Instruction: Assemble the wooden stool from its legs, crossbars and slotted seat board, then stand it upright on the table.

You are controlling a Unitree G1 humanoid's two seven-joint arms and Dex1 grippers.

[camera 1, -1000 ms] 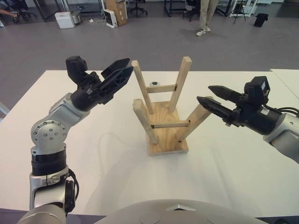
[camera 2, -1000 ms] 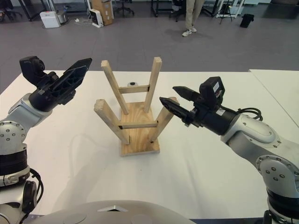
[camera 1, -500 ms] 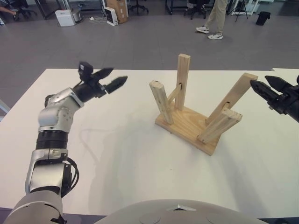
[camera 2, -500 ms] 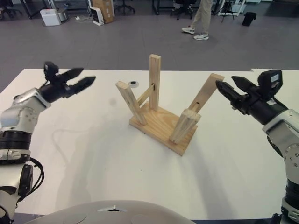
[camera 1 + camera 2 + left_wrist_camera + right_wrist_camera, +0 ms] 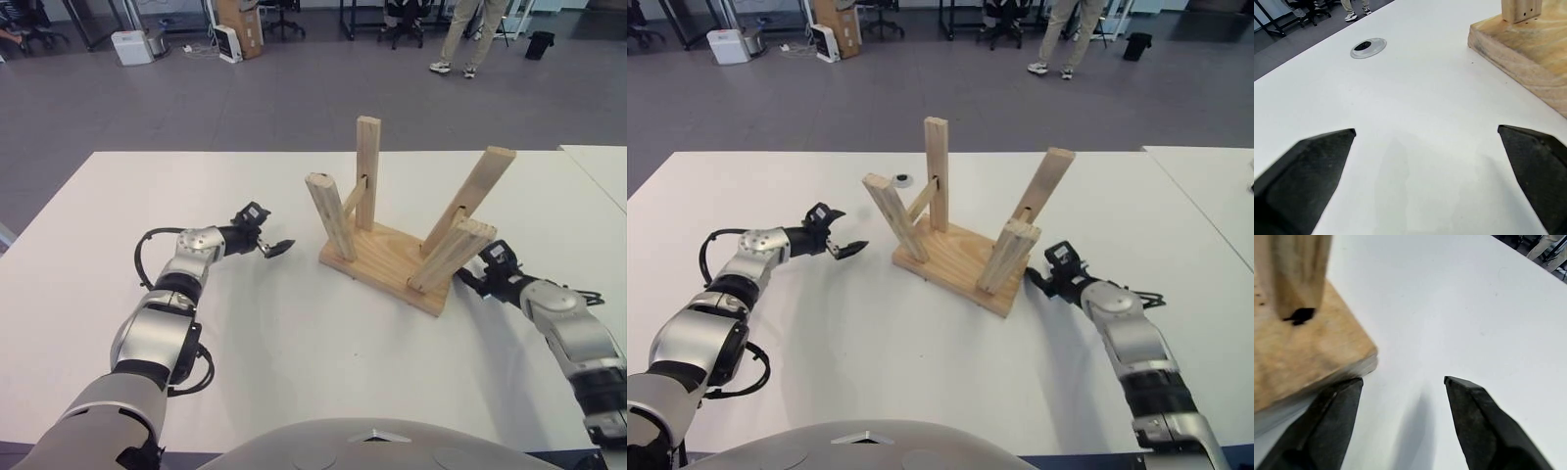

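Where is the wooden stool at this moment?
In the left eye view the stool rests upside down near the middle of the white table, between the left gripper on its left and the right gripper at its right corner.

An open lab hall: grey floor, swivel chairs, cardboard box, white table.

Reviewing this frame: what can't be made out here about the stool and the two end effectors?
- Right wrist view: whether the right end effector touches or slips under the seat board. One finger merges with the blurred corner.
- Eye views: any crossbar between the two legs on the right. The near leg covers that gap.
- Left wrist view: the leg above its foot, cut off by the top edge.
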